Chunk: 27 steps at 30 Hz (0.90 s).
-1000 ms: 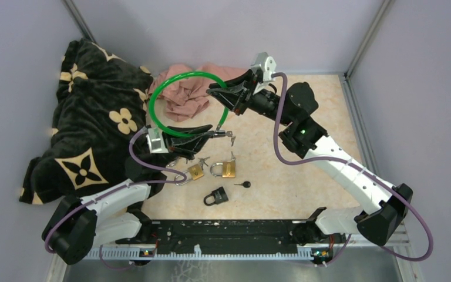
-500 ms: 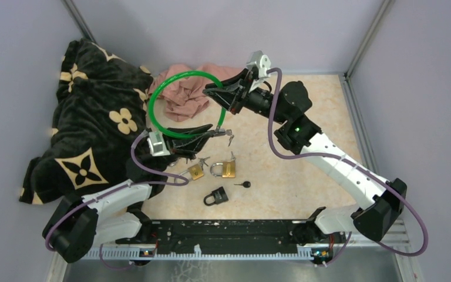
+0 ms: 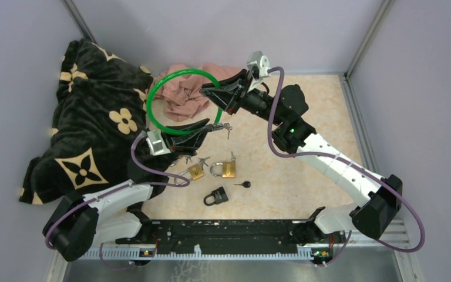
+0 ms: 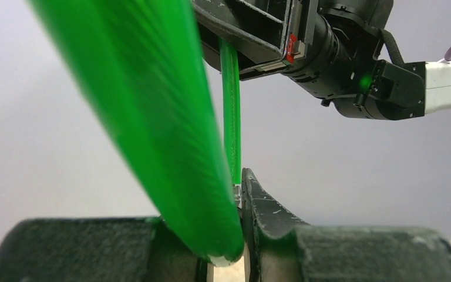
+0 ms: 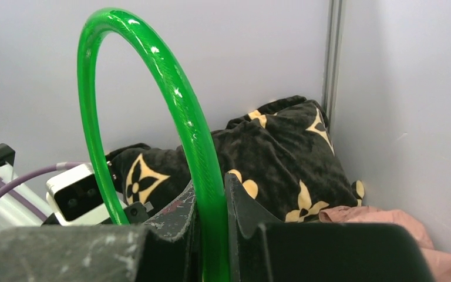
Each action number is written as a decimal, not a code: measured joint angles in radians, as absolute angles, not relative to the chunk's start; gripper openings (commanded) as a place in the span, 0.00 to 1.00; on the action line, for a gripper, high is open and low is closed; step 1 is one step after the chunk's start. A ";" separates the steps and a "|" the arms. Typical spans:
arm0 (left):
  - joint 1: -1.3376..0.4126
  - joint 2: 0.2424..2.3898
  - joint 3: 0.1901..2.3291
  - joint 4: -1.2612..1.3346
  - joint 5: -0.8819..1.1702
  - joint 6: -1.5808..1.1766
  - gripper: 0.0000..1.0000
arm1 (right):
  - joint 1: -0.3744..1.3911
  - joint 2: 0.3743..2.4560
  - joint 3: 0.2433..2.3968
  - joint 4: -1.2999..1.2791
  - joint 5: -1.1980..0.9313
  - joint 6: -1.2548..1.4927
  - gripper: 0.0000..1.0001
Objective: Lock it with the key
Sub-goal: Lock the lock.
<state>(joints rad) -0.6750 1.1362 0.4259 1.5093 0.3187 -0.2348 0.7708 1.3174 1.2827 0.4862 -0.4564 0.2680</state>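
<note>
a pale stone-patterned table (image 3: pixel 329 106) boxed in by lavender walls is your workspace. the green plastic-coated cable lock (image 3: pixel 182 71) is off the surface, held up as a loop above the far left part of the table, between the two arms. your left gripper (image 3: pixel 211 128) is clamped on the loop's lower end; in the left wrist view the thick green cable fills the gap between its fingers. a small bunch of metal keys (image 3: pixel 228 128) hangs just past that grip, but whether a key is seated in the lock cannot be told. your right gripper (image 3: pixel 214 97) is squeezed onto the cable higher up, just above the left one.

this looks like the mating step: the loop is presented, but not visibly locked. next you likely need to keep one grip firm, free the other for the key, and turn it without twisting the cable out.

below, two brass padlocks (image 3: pixel 224 170), a black padlock (image 3: pixel 216 196) and a small black key (image 3: pixel 243 184) lie on the table. behind the loop are a crumpled pink cloth (image 3: pixel 182 97) and a black flower-patterned blanket (image 3: pixel 88 117).
</note>
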 measured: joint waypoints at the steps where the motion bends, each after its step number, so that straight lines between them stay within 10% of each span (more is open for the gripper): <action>1: -0.677 1.136 0.426 1.509 0.312 -0.229 0.00 | 0.772 1.317 1.281 0.488 -0.450 0.271 0.07; 27: -0.678 1.113 0.426 1.511 0.265 -0.221 0.00 | 0.793 1.318 1.336 0.175 -0.486 0.179 0.96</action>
